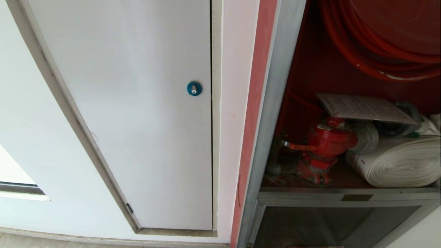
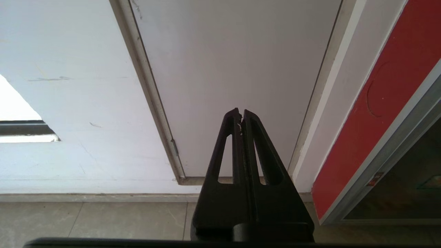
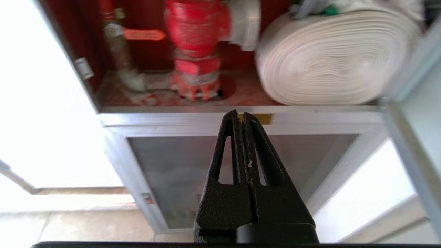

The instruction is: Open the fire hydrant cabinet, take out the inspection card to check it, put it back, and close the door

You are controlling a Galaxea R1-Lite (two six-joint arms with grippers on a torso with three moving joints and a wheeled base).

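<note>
Red-lined fire hydrant cabinet [image 1: 275, 103] — silver frame, red valve [image 1: 327, 141], white rolled hose [image 1: 399, 165], white printed-grid inspection card [image 1: 361, 108], blue lock [image 1: 194, 88] — white panel

Brushed aluminium frames the fire hydrant cabinet [image 1: 272, 113]; woven cloth hose [image 1: 399, 162]; glossy red-painted metal valve [image 1: 327, 141]; matt white door panel [image 1: 137, 103].

building corridor: wall-set fire hydrant cabinet [image 1: 275, 103], tiled floor [image 2: 103, 220].

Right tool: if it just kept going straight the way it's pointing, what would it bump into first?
Probably the silver crossbar below the fire hydrant cabinet's open compartment; the shut right tool points at it, though depth is unclear.
</note>
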